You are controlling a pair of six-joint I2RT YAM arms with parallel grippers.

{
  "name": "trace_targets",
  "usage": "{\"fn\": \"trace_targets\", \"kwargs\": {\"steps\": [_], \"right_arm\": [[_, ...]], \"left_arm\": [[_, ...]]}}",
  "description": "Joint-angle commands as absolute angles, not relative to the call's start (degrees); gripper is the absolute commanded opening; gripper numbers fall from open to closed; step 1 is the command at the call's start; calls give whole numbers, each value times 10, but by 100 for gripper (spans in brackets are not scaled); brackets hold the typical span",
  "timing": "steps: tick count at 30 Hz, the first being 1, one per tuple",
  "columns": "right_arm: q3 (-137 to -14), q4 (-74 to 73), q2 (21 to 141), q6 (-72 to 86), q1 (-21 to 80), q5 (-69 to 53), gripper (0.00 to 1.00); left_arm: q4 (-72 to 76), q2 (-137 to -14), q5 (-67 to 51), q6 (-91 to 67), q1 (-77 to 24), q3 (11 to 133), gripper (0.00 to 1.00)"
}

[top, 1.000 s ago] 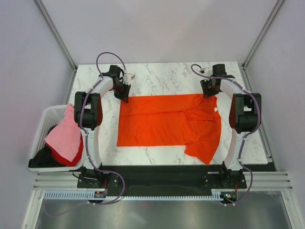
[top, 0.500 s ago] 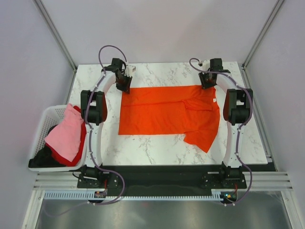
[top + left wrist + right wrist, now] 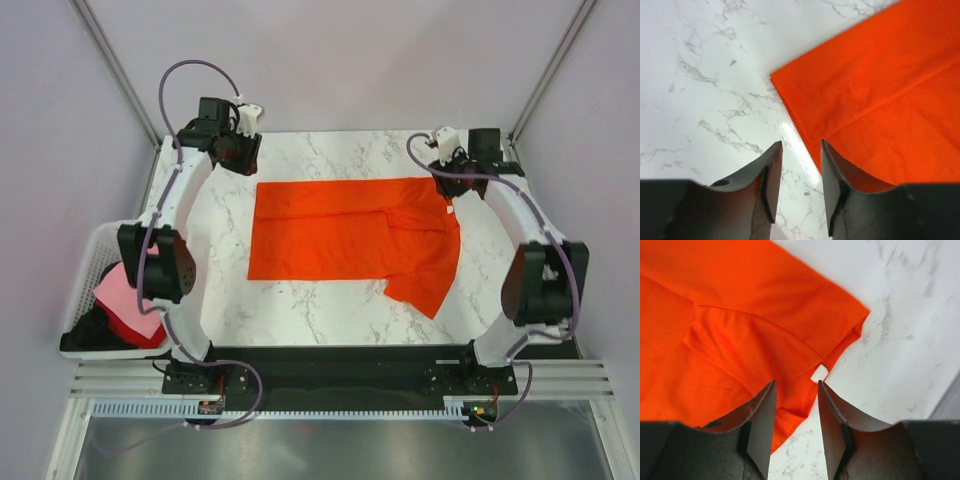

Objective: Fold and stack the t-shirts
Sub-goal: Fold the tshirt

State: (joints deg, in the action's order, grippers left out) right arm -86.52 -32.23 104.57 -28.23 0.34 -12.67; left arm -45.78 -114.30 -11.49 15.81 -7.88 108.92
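One orange t-shirt [image 3: 340,235] lies spread flat on the marble table, a sleeve hanging toward the near right; its white neck label [image 3: 819,373] shows at the right. My left gripper [image 3: 243,158] hovers open over bare marble just beyond the shirt's far left corner [image 3: 777,77], holding nothing. Open too, my right gripper [image 3: 444,180] hangs above the far right corner near the collar, and cloth and label show below its empty jaws. In the wrist views the left gripper [image 3: 801,150] and the right gripper [image 3: 796,390] are both apart from the cloth. More t-shirts, pink [image 3: 115,290], red [image 3: 140,330] and black [image 3: 85,335], sit in the basket.
A white lattice basket [image 3: 95,262] stands off the table's left edge, partly behind my left arm. Metal frame posts rise at the far corners. Bare marble borders the shirt on every side, with a wider strip along the near edge.
Both grippers have opened wider and let go of the shirt's far edge, then risen and drawn away from it. The shirt now lies flat and still.
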Motion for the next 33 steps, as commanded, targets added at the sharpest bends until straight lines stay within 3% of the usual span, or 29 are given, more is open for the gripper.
{"fn": "trace_targets", "kwargs": {"steps": [1, 9, 15, 24, 33], "right_arm": [[-714, -324, 887, -411, 3, -198, 47], [-429, -401, 645, -632, 47, -215, 47], [-347, -448, 550, -725, 98, -207, 47], [-315, -516, 526, -815, 113, -213, 46], [-322, -505, 598, -817, 134, -239, 45]], "left_arm": [[-452, -1039, -114, 153, -78, 993, 47], [-440, -951, -147, 149, -76, 811, 50], [-433, -940, -145, 132, -76, 774, 50], [-425, -941, -111, 136, -76, 749, 50], [-424, -953, -92, 142, -71, 749, 50]]}}
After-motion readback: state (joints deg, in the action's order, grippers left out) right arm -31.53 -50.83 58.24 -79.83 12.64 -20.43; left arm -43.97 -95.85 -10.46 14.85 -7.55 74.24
